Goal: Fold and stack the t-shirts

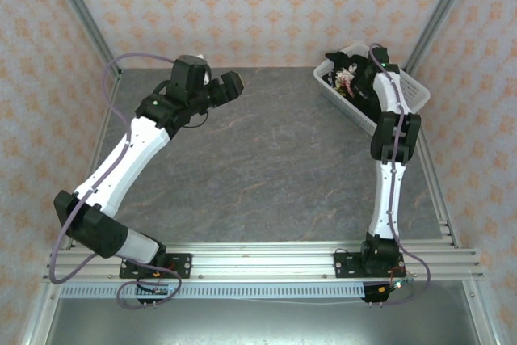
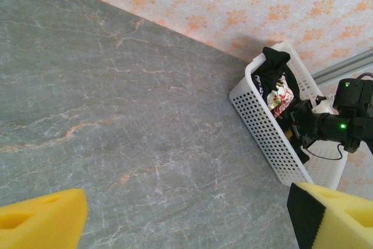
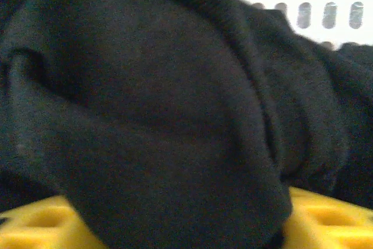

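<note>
Upper right on the tabletop [image 1: 266,159], black t-shirts [image 1: 347,80] sit heaped in a white basket [image 1: 414,86] near the back corner.
Bare stone lies open across centre and left. From overhead, the right arm [image 1: 392,131] reaches into the basket. The left jaws hover at upper left, yellow pads [image 2: 41,220] spread apart and empty. At the right wrist, black cloth lies between the right jaws' pads [image 3: 41,223]; whether it is gripped cannot be told.

Left arm [image 1: 121,166]: we find white shells, black joints.
Right arm [image 1: 390,163]: we find the same.
Cables [image 1: 141,56]: lilac.
Finger pads [image 2: 41,223]: yellow foam.
</note>
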Action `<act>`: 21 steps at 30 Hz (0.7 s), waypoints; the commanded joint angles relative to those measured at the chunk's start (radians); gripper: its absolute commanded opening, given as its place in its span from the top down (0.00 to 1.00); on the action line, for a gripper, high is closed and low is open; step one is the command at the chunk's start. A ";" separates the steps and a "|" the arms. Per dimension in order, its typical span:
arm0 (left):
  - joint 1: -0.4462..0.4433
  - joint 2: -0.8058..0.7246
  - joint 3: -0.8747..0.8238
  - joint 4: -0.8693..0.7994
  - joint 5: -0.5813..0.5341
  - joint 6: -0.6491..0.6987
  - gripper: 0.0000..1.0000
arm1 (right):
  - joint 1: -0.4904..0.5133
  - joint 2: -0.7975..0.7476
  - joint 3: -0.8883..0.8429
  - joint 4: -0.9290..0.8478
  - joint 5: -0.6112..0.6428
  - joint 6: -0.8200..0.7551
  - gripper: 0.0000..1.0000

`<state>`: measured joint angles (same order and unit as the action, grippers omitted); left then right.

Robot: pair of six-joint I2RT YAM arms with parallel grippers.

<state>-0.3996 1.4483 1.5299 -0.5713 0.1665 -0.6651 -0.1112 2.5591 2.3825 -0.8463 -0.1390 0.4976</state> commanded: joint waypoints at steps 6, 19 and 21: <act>-0.001 -0.066 -0.033 -0.080 -0.069 0.013 0.18 | 0.006 -0.271 -0.061 0.132 0.090 -0.011 1.00; 0.004 -0.003 0.012 -0.216 -0.271 0.013 0.24 | 0.177 -0.653 0.188 0.140 0.123 -0.142 1.00; 0.006 -0.003 0.025 -0.247 -0.308 0.007 0.23 | 0.242 -0.705 0.186 0.140 0.143 -0.180 1.00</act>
<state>-0.3992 1.4437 1.5078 -0.7338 -0.0360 -0.6567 0.0673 1.9213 2.5458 -0.7486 -0.0341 0.3901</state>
